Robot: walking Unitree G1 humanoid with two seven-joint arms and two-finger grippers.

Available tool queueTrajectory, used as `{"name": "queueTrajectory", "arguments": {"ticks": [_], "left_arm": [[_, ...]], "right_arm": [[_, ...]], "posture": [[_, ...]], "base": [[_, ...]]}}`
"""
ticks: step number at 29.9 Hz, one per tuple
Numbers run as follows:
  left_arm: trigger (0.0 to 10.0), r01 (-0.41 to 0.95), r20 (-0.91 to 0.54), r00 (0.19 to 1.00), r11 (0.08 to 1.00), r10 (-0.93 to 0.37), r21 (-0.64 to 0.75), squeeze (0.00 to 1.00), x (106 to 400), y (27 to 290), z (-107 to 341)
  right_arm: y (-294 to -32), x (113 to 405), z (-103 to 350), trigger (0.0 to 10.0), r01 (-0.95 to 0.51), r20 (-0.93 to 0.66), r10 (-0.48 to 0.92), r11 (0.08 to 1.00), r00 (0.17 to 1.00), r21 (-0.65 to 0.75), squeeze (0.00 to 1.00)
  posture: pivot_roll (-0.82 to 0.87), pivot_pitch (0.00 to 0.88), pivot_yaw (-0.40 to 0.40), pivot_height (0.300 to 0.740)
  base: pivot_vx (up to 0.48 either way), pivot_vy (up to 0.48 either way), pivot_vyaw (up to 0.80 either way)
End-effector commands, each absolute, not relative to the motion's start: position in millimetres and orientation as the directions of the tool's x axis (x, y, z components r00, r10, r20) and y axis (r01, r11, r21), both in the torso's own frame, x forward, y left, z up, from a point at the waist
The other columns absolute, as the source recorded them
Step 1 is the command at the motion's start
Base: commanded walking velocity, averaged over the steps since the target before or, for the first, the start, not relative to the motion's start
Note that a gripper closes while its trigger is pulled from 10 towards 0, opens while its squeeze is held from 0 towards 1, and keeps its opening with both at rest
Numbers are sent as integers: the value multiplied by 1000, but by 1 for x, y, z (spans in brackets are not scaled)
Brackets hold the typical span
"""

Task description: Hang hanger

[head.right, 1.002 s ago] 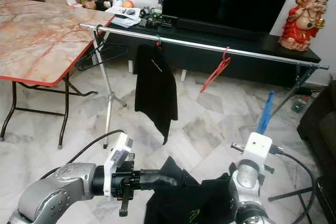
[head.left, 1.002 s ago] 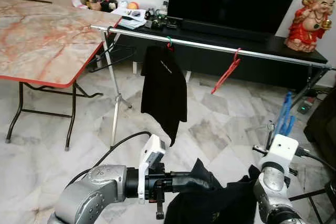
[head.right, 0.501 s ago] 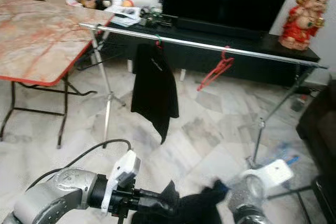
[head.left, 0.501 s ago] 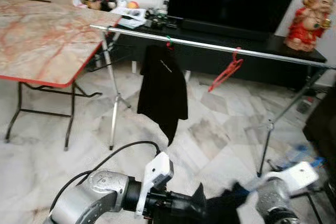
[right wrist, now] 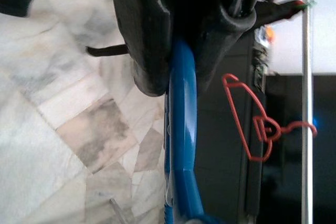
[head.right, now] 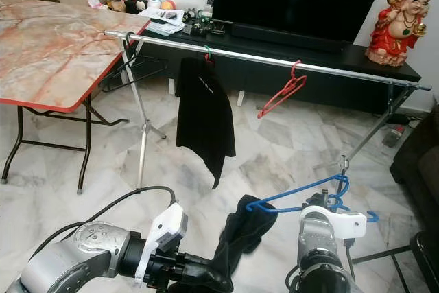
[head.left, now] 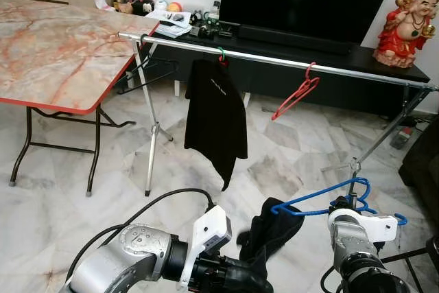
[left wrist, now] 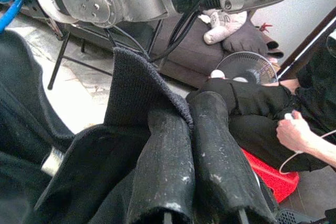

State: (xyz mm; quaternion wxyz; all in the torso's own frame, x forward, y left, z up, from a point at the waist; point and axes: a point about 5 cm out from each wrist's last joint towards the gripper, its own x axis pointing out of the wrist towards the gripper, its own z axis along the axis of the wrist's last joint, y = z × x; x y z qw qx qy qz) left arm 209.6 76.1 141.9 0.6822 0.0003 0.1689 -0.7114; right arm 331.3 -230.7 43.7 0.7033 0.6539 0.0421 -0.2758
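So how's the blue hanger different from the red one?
The blue hanger is clamped in the right hand, low over the floor, lying roughly level with one end in front of a black garment held in the left hand. The red hanger hangs bare and tilted on the rail. Both are thin hangers.

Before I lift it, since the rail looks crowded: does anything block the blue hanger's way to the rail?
Nothing visible blocks the blue hanger. The rail is bare right of the red hanger; the hung black shirt is further left.
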Motion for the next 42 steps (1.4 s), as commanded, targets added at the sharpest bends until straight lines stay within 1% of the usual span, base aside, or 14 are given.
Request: {"name": "queueTrajectory", "arguments": {"ticks": [1,6,12,21,23,24,25,27,29,34,37,39,40,42], "left_arm": [[0,979,-236,-87,-39,-968,-202,0,208,71,146],[0,982,-246,-97,-53,-964,-182,0,207,70,150],[0,982,-263,-115,-70,-958,-176,0,203,73,150],[0,982,-269,-68,-17,-961,-188,0,207,76,144],[39,985,-276,-14,34,-961,-169,0,213,78,142],[2039,981,-301,67,118,-951,-156,0,222,83,138],[2039,981,-301,67,118,-951,-156,0,222,83,138],[1529,950,-335,250,296,-908,-95,0,243,97,129],[2588,903,-351,383,427,-855,-55,0,259,107,124],[0,843,-407,484,538,-775,-22,0,271,121,113],[0,831,-425,497,556,-757,-21,0,272,124,109],[0,841,-431,479,540,-765,-25,0,270,122,105],[0,846,-425,469,533,-774,-36,0,269,121,104],[0,847,-422,466,530,-777,-41,0,269,121,103]], "right_arm": [[-234,334,49,10000,405,-396,-346,-48,851,913,0],[-235,334,49,10000,370,-371,-347,-71,861,926,0],[-218,354,88,10000,-73,70,-166,-8,984,997,0],[-227,346,102,10000,-332,317,-139,-101,938,938,0],[-220,347,94,10000,-234,239,-50,99,970,967,0],[-217,345,84,10000,-144,151,-19,213,988,966,0],[-217,345,84,10000,-144,151,-19,213,988,966,0],[-226,333,52,10000,220,-198,-97,424,976,878,0],[-236,318,30,10000,456,-413,-195,449,890,769,0],[-247,312,28,10000,495,-417,-295,276,859,824,0],[-248,314,31,10000,463,-404,-332,118,852,879,0],[-245,326,46,10000,257,-267,-327,-76,907,963,0],[-241,338,67,10000,75,-88,-301,-54,949,996,0],[-238,342,74,10000,21,-27,-281,-24,959,999,0]], "posture": [[157,16,-135,740],[157,16,-137,740],[157,12,-138,740],[151,8,-140,740],[147,10,-141,740],[145,9,-142,740],[145,9,-142,740],[145,12,-144,740],[145,13,-144,740],[151,15,-143,740],[147,17,-141,740],[148,17,-140,740],[149,18,-140,740],[146,18,-140,740]], "base": [[0,0,0],[0,0,0],[0,0,0],[0,0,0],[0,0,0],[0,0,0],[0,0,0],[0,0,0],[0,0,0],[0,0,0],[0,0,0],[0,0,0],[0,0,0],[0,0,0]]}}
